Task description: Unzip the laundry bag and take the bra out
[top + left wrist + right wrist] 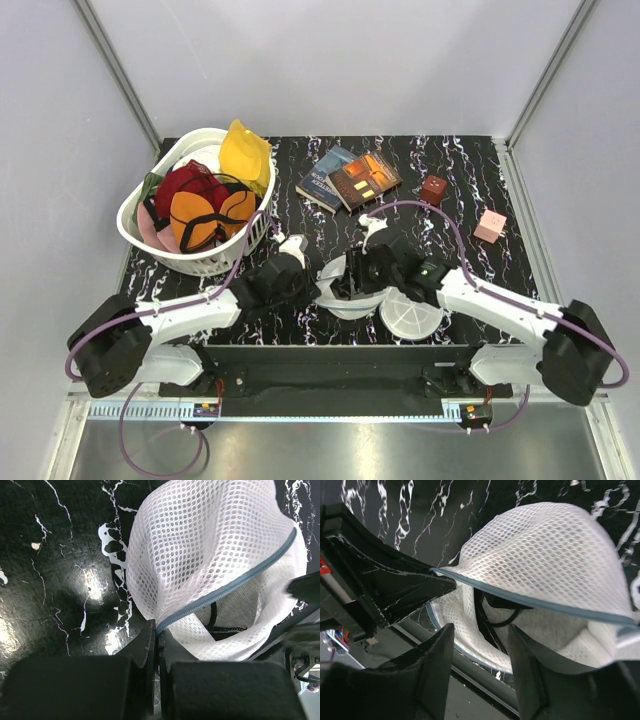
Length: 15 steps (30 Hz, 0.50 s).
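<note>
Table (470, 190): laundry bag (210, 555) at centre, zip parted; left gripper (156, 632) clamped on its zipper rim; right gripper (479, 635) jaws half-spread at the mouth; bra (495, 614) inside; risk: jaws snag mesh, dragging bag along.

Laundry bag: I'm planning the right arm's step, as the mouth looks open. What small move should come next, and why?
Probably ease the right gripper forward into the gap and close on the bra. The left gripper is shut on the laundry bag at its zip edge, holding the mouth apart; the right jaws stand open facing it, and a black strap shows inside.
</note>
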### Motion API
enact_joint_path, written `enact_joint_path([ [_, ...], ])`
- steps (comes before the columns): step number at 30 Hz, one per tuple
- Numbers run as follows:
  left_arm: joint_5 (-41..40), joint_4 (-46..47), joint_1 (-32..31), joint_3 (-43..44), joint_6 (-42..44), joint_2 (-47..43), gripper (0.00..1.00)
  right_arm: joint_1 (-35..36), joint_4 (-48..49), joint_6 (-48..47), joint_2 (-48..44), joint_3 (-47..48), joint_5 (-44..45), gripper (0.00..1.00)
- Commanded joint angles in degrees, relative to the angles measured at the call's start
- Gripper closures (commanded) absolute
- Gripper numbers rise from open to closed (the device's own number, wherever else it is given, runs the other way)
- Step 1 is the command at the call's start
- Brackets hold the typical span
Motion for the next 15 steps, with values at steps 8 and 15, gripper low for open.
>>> enact_joint_path([
  [8,-1.93,3.95,-0.57,-0.46,-1.32,0.52,1.0,1.95,6.46,-3.58,10.34,3.07,0.2,0.43],
  [15,-2.19,4.21,-0.65,-0.81,-1.23,-0.09,1.0,2.83,9.27,-3.76,15.01,3.33,1.69,0.42],
])
